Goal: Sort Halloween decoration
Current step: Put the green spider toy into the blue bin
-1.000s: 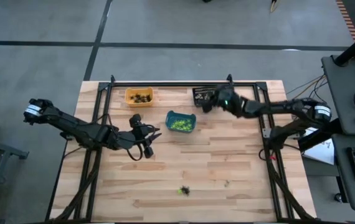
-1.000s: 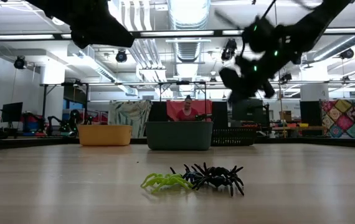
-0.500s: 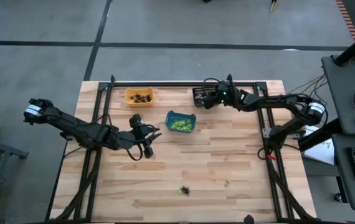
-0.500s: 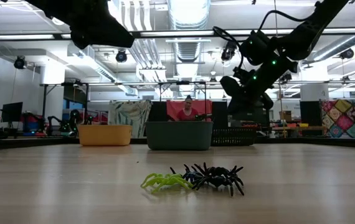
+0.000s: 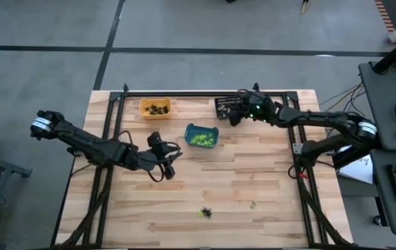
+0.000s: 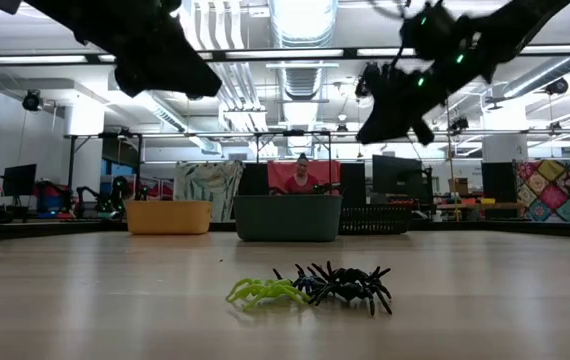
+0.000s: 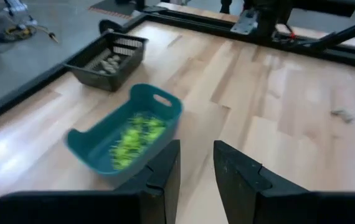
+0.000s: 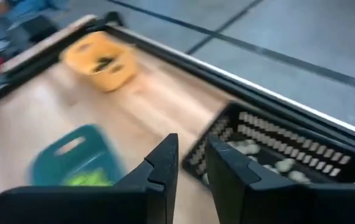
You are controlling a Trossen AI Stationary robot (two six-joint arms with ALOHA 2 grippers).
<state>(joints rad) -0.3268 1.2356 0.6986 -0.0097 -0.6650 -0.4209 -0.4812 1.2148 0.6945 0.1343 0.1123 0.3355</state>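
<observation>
The right gripper (image 5: 235, 114), fingers now slightly parted and empty, has been moved over the black bin (image 5: 226, 105); a deposit is judged complete.

A pale wooden plank tabletop (image 5: 253, 173) carries an orange plastic bin (image 5: 155, 107), a teal plastic bin (image 5: 201, 136), a black mesh basket (image 5: 226, 105), and near the front edge a lime-green plastic spider (image 6: 262, 292) touching a black plastic spider (image 6: 350, 284).

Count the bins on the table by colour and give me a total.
Orange bin: 1
Teal bin: 1
Black bin: 1
Total: 3
</observation>
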